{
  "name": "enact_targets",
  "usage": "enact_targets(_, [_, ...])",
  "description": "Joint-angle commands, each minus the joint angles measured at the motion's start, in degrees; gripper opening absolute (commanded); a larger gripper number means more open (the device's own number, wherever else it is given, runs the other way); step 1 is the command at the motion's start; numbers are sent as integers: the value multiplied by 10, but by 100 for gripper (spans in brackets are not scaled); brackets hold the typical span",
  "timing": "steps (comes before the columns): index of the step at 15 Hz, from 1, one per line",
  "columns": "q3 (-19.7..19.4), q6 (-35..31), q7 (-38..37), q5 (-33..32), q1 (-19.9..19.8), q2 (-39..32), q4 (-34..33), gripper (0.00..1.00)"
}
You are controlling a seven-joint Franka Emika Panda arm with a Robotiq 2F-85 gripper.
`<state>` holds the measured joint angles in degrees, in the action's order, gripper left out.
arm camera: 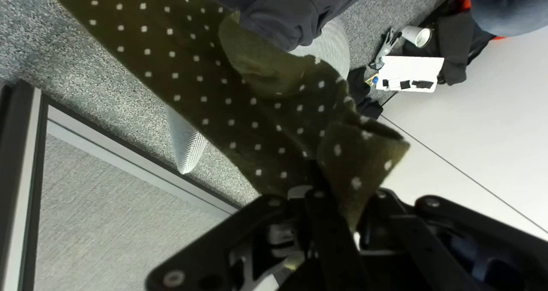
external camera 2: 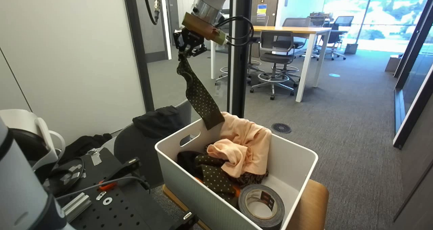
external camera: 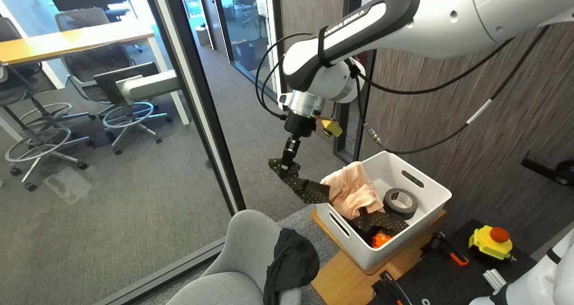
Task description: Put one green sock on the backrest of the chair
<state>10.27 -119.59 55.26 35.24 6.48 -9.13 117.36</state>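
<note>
The place is looking like an office with a robot-lab corner. Grey swivel chairs with ring-shaped metal footrests point(external camera 2: 277, 57) are standing around a long, yellow-wood-topped counter with white legs point(external camera: 49, 45). Beyond the counter, in an exterior view, a wide, bright window point(external camera 2: 392, 17) is letting in daylight. Nearer than the counter, a dark-framed glass wall point(external camera: 197, 94) and a white-and-black robot arm point(external camera: 430, 22) are showing, and a black board with round holes point(external camera 2: 145, 220) is bearing a grooved metal bar point(external camera 2: 76, 206).

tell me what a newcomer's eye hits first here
Probably the limp, white-dotted olive-green fabric sock, hanging from the black two-fingered gripper. Then the white rectangular plastic bin on a wooden surface, peach fabric inside. Beside it, a black cloth drapes over the light grey upholstered chair.
</note>
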Motion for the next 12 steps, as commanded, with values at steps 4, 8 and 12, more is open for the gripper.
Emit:
enact_targets(4, [17, 42, -9, -30, 9, -52, -76, 14])
enact_targets(8, [25, 65, -9, -38, 7, -96, -117, 13])
enact_targets(12, [30, 86, -16, -53, 6, -153, -167, 12])
